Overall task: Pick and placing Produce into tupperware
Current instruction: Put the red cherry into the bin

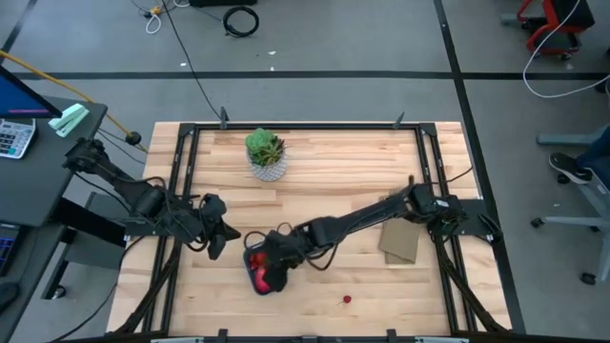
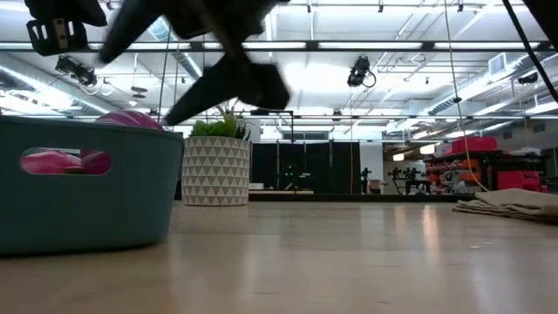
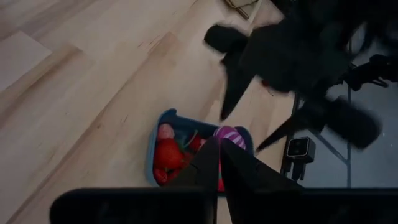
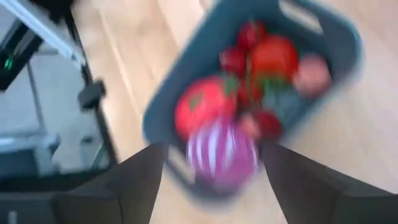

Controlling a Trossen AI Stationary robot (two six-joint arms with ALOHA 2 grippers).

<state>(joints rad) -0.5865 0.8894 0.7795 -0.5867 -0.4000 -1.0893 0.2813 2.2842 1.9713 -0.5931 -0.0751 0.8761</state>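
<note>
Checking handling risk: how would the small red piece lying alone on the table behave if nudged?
The small red piece looks round, so it would probably roll on the smooth table. It seems tiny, likely light, and perhaps hard to pinch.

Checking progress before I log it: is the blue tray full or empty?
Partly full. The blue tray holds several red pieces and a purple striped ball; one small red piece lies outside on the table.

Matt plastic tupperware [image 2: 83,187]; smooth glossy wood table [image 2: 349,262]
</note>
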